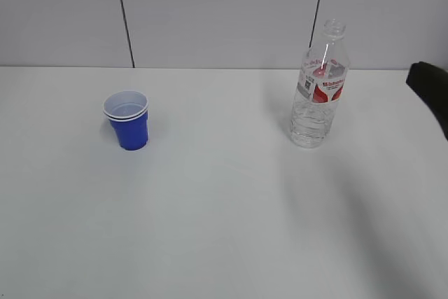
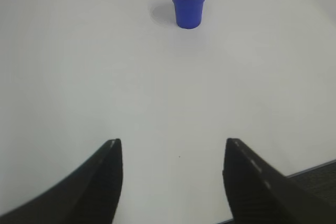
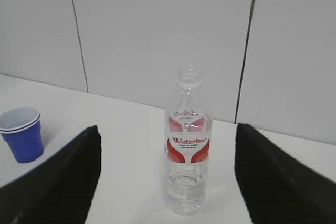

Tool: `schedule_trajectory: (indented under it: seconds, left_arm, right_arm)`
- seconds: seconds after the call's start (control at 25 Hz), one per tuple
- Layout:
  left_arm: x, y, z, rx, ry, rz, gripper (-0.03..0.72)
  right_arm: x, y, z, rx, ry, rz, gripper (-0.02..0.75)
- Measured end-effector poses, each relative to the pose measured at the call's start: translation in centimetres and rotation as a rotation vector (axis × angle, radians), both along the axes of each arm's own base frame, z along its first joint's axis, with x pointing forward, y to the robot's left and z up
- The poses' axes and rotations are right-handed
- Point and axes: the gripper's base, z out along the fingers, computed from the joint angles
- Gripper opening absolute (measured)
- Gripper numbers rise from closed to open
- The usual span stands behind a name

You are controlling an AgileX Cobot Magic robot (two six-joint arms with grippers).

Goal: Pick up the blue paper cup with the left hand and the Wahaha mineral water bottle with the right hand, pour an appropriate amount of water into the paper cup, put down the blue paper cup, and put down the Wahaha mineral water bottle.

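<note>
So the small deep-blue paper cup (image 1: 127,120) with the white doubled rim is sitting upright on the plain white counter (image 1: 224,229), over on the left side in the exterior view. Well apart from it on the right stands the tall clear ribbed plastic Wahaha bottle (image 1: 318,89), red-and-white label band up near the shoulder, no cap on it. You can see clear water (image 3: 185,190) in the lower part of the bottle, below the label.

The left end effector (image 2: 173,182) is open, both dark fingers spread wide with nothing but bare counter between them; the cup sits well ahead of it, near the top of the left wrist view. The right end effector (image 3: 167,182) is open too, fingers wide at either edge of its view, and the bottle stands ahead, framed between them, not touched. Can't tell how close it really is.

Grey wall panels (image 1: 217,12) with dark seams behind everything. There's a dark shape (image 1: 430,92) at the right edge in the exterior shot, can't make out what it is.
</note>
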Motion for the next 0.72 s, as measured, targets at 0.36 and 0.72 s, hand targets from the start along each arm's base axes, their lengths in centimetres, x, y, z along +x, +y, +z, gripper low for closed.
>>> schedule_trajectory:
  seconds: [0.36, 0.72]
  left_arm:
    - [0.0, 0.0, 0.0, 0.0, 0.0, 0.0, 0.459]
    - [0.0, 0.0, 0.0, 0.0, 0.0, 0.0, 0.457]
  right_arm:
    - [-5.8, -2.4, 3.4, -0.017, -0.04, -0.199, 0.588]
    - [-10.0, -4.9, 5.2, -0.017, 0.017, -0.439, 0.587]
